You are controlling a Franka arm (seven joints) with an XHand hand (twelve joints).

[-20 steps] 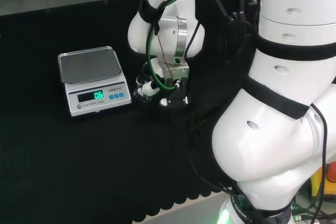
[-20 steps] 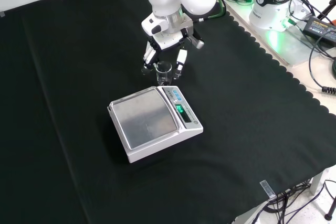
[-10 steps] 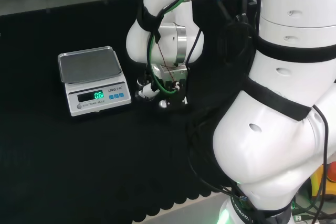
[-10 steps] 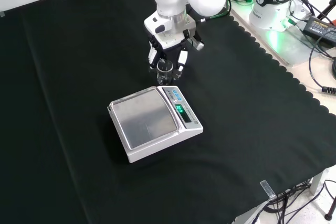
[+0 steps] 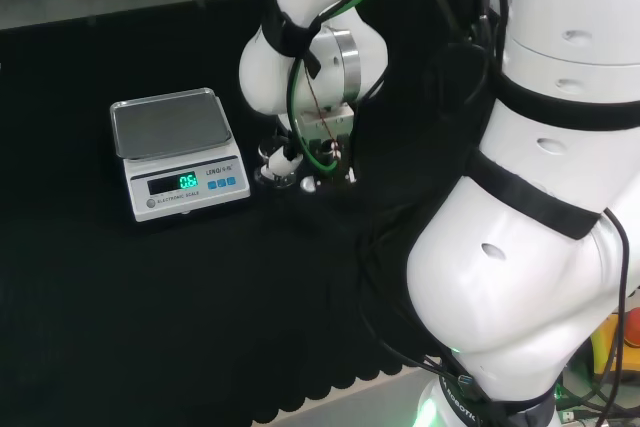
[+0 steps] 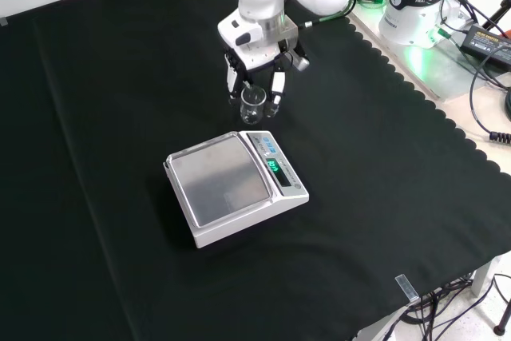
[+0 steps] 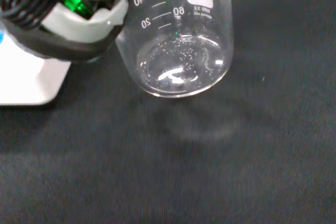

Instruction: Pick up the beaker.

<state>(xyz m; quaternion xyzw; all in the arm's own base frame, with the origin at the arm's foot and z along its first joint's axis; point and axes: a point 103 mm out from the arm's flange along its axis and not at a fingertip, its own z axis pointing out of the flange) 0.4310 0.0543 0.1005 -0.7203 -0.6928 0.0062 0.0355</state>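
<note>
A small clear glass beaker [image 6: 253,102] with printed graduation marks hangs just above the black cloth, beside the scale's display end. The hand [image 6: 275,85] comes down over it from above, its fingers curled around the beaker's sides. In the head view the hand [image 5: 320,137] is just right of the scale, with the beaker [image 5: 272,159] at its lower left. In the wrist view the beaker [image 7: 181,51] is close, upright and empty apart from tiny droplets on its base. A faint shadow lies on the cloth below it. A finger of the hand [image 7: 79,24] presses against its side.
A white electronic scale [image 6: 231,185] with a steel pan and a lit green display sits on the cloth just in front of the beaker in the front view. In the head view the scale [image 5: 175,152] is left of the hand. Cables and power gear [image 6: 471,33] lie past the cloth's scalloped edge.
The hand's fingers have closed in around the beaker, and the hand has risen slightly with it. The scale has not moved.
</note>
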